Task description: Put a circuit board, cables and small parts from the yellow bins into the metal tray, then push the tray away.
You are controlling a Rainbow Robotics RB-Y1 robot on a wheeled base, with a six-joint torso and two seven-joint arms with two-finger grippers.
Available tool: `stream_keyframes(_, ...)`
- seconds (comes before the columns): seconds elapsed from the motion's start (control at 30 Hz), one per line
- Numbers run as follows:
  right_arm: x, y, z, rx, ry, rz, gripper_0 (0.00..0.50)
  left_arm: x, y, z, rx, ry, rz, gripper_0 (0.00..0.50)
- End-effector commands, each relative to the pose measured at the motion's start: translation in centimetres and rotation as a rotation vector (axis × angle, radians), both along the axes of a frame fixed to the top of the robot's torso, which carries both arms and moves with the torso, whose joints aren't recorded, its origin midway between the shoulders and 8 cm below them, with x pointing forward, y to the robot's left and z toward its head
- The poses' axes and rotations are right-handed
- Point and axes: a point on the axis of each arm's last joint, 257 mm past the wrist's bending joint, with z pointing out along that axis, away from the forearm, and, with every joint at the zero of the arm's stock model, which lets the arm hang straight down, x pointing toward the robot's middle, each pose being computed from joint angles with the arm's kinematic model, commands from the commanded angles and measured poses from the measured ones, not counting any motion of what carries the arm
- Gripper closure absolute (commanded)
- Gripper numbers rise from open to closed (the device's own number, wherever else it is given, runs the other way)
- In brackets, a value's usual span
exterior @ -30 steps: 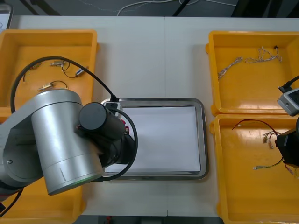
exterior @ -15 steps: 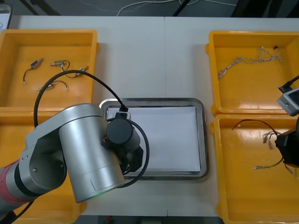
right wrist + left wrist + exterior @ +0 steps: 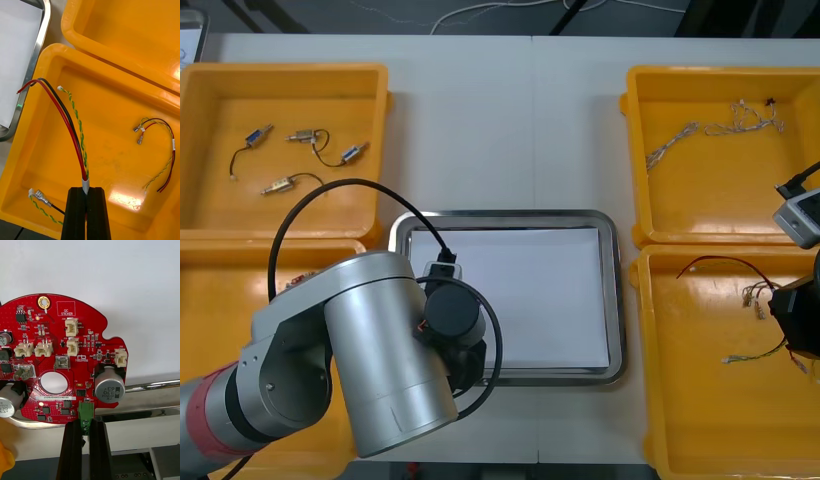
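LEFT: my left gripper (image 3: 85, 423) is pinched on the circuit board's (image 3: 63, 360) green edge connector, sparing its components | board hangs over the metal tray's (image 3: 157, 384) rim, part above the white inside | RIGHT: right gripper (image 3: 87, 189) clamped on a red and yellow cable (image 3: 63, 123) above its yellow bin (image 3: 112, 93), next in line I reckon.

Quick tally: four yellow bins (image 3: 280, 72), two left of the metal tray (image 3: 616, 300) and two right of it. Two trays, one at the far-left corner. One round red circuit board (image 3: 80, 352) in my left gripper. Four small metal parts (image 3: 305, 135) far-left of the tray. Two cables (image 3: 71, 131) near-right of it, plus a far-right tangle that's too fine to count.
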Motion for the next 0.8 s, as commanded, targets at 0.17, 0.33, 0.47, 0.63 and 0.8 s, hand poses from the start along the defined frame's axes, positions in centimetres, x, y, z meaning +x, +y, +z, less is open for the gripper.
stream_keyframes(0.17, 0.1, -0.1, 1.0, -0.069, -0.033, 0.063, 0.500, -0.4, 0.2, -2.5, 0.048, 0.036, 0.038, 0.500)
stream_keyframes(0.33, 0.1, -0.1, 1.0, -0.069, -0.033, 0.063, 0.500, -0.2, 0.5, -3.2, 0.070, 0.043, 0.048, 0.500)
stream_keyframes(0.47, 0.1, -0.1, 1.0, -0.069, -0.033, 0.063, 0.500, -0.5, 0.3, -3.3, 0.070, 0.047, 0.039, 0.500)
stream_keyframes(0.63, 0.1, -0.1, 1.0, -0.069, -0.033, 0.063, 0.500, -0.5, 0.0, -3.2, 0.064, 0.047, 0.035, 0.500)
stream_keyframes(0.8, 0.1, -0.1, 1.0, -0.069, -0.033, 0.063, 0.500, -0.5, -0.2, -3.1, 0.062, 0.046, 0.030, 0.500)
